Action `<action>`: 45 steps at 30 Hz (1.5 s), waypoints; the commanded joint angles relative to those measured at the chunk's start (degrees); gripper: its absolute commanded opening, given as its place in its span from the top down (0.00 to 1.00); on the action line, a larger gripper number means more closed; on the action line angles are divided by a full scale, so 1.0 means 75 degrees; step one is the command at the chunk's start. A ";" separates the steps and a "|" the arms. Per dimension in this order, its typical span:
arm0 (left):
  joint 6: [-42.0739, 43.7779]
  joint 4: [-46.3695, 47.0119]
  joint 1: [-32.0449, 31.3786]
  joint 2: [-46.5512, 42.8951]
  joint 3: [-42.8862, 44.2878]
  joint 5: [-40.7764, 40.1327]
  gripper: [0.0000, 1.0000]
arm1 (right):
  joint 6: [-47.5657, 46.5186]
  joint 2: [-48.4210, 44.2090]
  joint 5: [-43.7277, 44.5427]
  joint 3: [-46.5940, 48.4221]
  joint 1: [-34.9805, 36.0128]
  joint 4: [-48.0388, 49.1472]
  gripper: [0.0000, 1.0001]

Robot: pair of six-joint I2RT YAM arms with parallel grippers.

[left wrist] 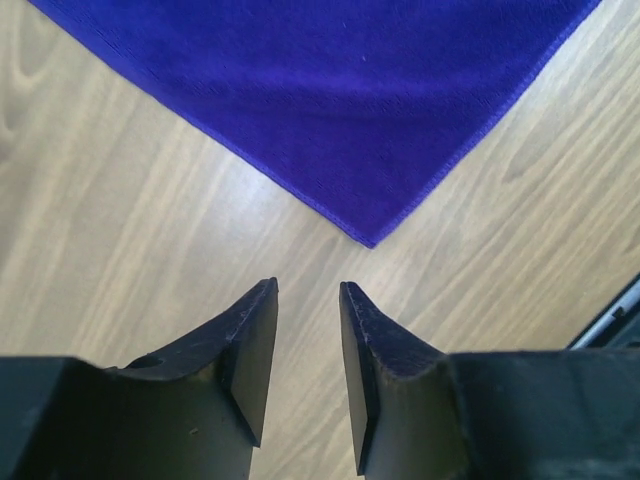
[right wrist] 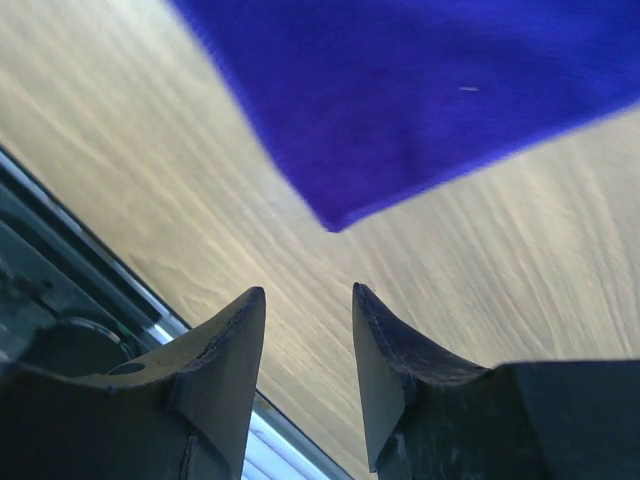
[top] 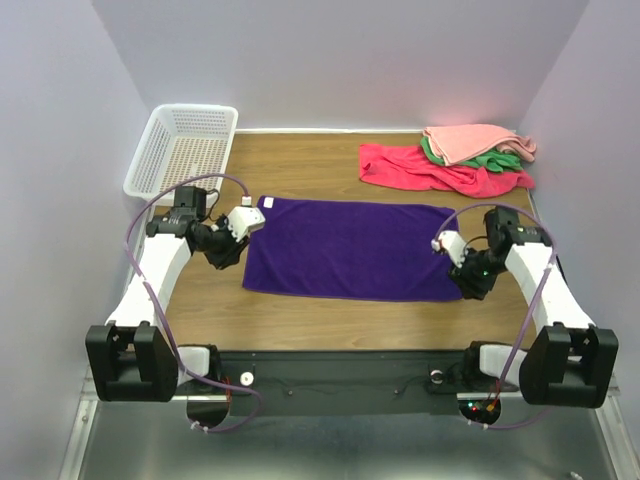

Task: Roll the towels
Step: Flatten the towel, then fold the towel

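Note:
A deep purple towel (top: 350, 250) lies spread flat on the wooden table, its small white tag (top: 267, 203) at the far left corner. My left gripper (top: 222, 258) hovers just off the towel's left edge. In the left wrist view its jaws (left wrist: 307, 288) stand open over bare wood, a little short of the towel's corner (left wrist: 372, 240). My right gripper (top: 474, 284) sits by the near right corner. It (right wrist: 308, 290) is open and empty too, with the purple corner (right wrist: 332, 226) just ahead of the tips. Neither gripper touches the cloth.
A red towel (top: 420, 172) lies at the back right with a salmon-pink one (top: 470, 140) and a green one (top: 498, 158) heaped on it. A white mesh basket (top: 185, 150) stands at the back left. The table's near metal edge (right wrist: 90, 260) runs close behind the right gripper.

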 commanded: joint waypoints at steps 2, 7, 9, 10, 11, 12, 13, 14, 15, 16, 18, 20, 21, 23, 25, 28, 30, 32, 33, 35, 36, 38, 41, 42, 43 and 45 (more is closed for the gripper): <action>0.0120 0.0333 0.0003 0.0080 0.0202 0.0276 0.57 | -0.0348 -0.0042 0.0708 -0.0530 0.0801 0.0388 0.55; -0.0021 0.0450 0.0003 0.0245 0.0389 0.0264 0.54 | -0.0078 0.0497 0.1001 -0.0764 0.1236 0.1009 0.57; -0.0057 0.0509 0.0003 0.0221 0.0401 0.0346 0.53 | -0.0159 0.0510 0.1223 -0.0893 0.1248 0.1186 0.57; -0.0068 0.0532 0.0003 0.0233 0.0413 0.0370 0.53 | -0.0218 0.0463 0.1271 -0.0987 0.1248 0.1268 0.57; -0.0103 0.0567 0.0003 0.0268 0.0413 0.0405 0.52 | -0.0276 0.0416 0.1294 -0.1127 0.1248 0.1327 0.57; -0.0115 0.0614 0.0003 0.0291 0.0425 0.0405 0.52 | -0.0289 0.0393 0.1306 -0.1221 0.1271 0.1385 0.57; -0.0127 0.0626 0.0003 0.0338 0.0425 0.0405 0.52 | -0.0277 0.0381 0.1399 -0.1303 0.1283 0.1548 0.57; -0.0115 0.0626 0.0003 0.0385 0.0425 0.0417 0.52 | -0.0242 0.0392 0.1493 -0.1478 0.1306 0.1701 0.57; -0.0115 0.0638 0.0003 0.0397 0.0401 0.0405 0.52 | -0.0207 0.0415 0.1621 -0.1538 0.1306 0.1957 0.58; -0.0069 0.0603 0.0003 0.0420 0.0355 0.0440 0.52 | -0.0183 0.0439 0.1657 -0.1573 0.1306 0.2053 0.58; 0.0235 0.0510 0.0003 0.0421 0.0261 0.0522 0.52 | -0.0055 0.0568 0.1739 -0.1655 0.1306 0.2229 0.58; 0.0470 0.0521 0.0003 0.0339 0.0050 0.0522 0.52 | 0.0004 0.0615 0.1775 -0.1737 0.1318 0.2463 0.58; 0.0540 0.0544 0.0003 0.0327 0.0003 0.0522 0.52 | 0.0028 0.0615 0.1775 -0.1773 0.1318 0.2534 0.59; 0.0646 0.0533 0.0003 0.0315 -0.0079 0.0522 0.52 | 0.0179 0.0557 0.1717 -0.1726 0.1318 0.2593 0.62; 0.0658 0.0509 0.0003 0.0350 -0.0056 0.0511 0.52 | 0.0192 0.0393 0.1635 -0.1574 0.1318 0.2453 0.62; 0.0705 0.0439 0.0003 0.0397 0.0061 0.0487 0.52 | 0.0063 -0.0122 0.1459 -0.1317 0.1318 0.1903 0.61; 0.0705 0.0451 0.0003 0.0432 0.0131 0.0476 0.52 | 0.0074 -0.0368 0.1272 -0.0896 0.1318 0.1610 0.59; 0.0705 0.0451 0.0003 0.0455 0.0202 0.0499 0.52 | 0.0121 -0.0486 0.1084 -0.0498 0.1318 0.1433 0.54; 0.0693 0.0474 0.0003 0.0467 0.0225 0.0511 0.52 | 0.0145 -0.0440 0.1049 -0.0391 0.1318 0.1433 0.53; 0.0705 0.0497 0.0003 0.0526 0.0237 0.0534 0.52 | 0.0145 -0.0101 0.1025 -0.0285 0.1318 0.1398 0.52; 0.0670 0.0532 0.0003 0.0537 0.0237 0.0546 0.52 | 0.0145 0.0051 0.1036 -0.0261 0.1330 0.1374 0.52; 0.0612 0.0568 0.0003 0.0584 0.0249 0.0534 0.52 | 0.0052 0.0239 0.1048 -0.0343 0.1353 0.1339 0.51; 0.0553 0.0638 0.0003 0.0526 0.0202 0.0558 0.52 | -0.0077 0.0205 0.1165 -0.0705 0.1412 0.1619 0.46; 0.0541 0.0684 0.0003 0.0503 0.0179 0.0569 0.51 | -0.0101 0.0216 0.1212 -0.0799 0.1423 0.1725 0.45; 0.0529 0.0697 0.0003 0.0479 0.0144 0.0569 0.51 | -0.0101 0.0251 0.1270 -0.0963 0.1447 0.1876 0.45; 0.0518 0.0708 0.0003 0.0479 0.0132 0.0569 0.51 | -0.0113 0.0438 0.1306 -0.1081 0.1435 0.1971 0.45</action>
